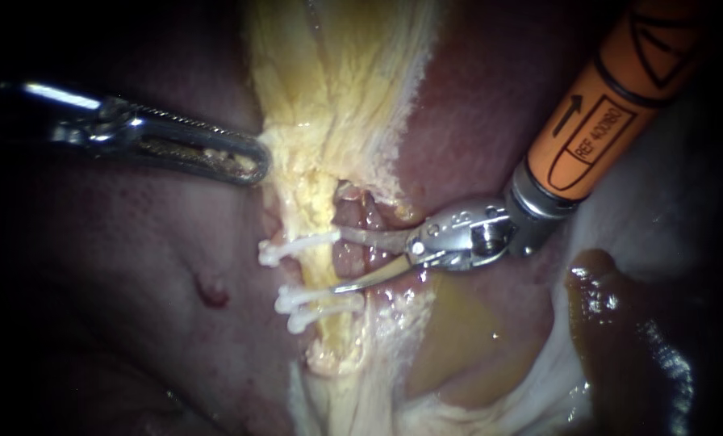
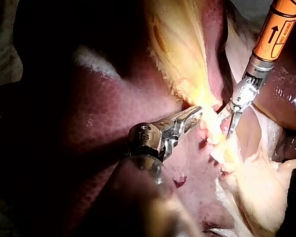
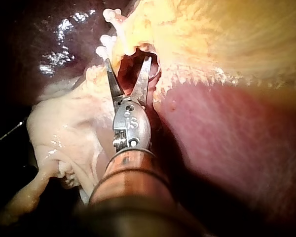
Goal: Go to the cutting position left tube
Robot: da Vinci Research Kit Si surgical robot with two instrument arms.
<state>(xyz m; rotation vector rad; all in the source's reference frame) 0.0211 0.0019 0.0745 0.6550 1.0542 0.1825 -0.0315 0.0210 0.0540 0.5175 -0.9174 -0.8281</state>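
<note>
Task's thing: left tube [image 1: 323, 270], taken to be the pale yellow strand crossed by the white clips [image 1: 297, 247]; ran down out of the broad yellow tissue [image 1: 329, 81], with dark red liver [image 1: 135, 266] on its left.
Right instrument [image 1: 337, 260]: stood just right of the left tube; two thin curved blades spread apart with nothing gripped, tips touching or nearly touching the tube's right edge.
Left instrument [image 1: 252, 161]: stood left of the left tube and above its clipped stretch, well apart from the blades; jaws clenched on the edge of the yellow tissue, as far as could be judged.
Done so far: blades already open and lined up with the bare stretch of the left tube between the clips; yellow tissue gripped on the tube's left.
Left to do: judged a short advance across the left tube, to bring its whole width between the blades; could not confirm the tube inside the blades from any view.
Instruments counted: two.
Blades counted: two, both on the right instrument.
Clips counted: three on the left tube, one above the bare stretch, two close together below it.
Tubes counted: one made out for sure; also noted a pink-red fold [image 1: 353, 260] just right of the left tube, between the blades, possibly another; could not tell.
</note>
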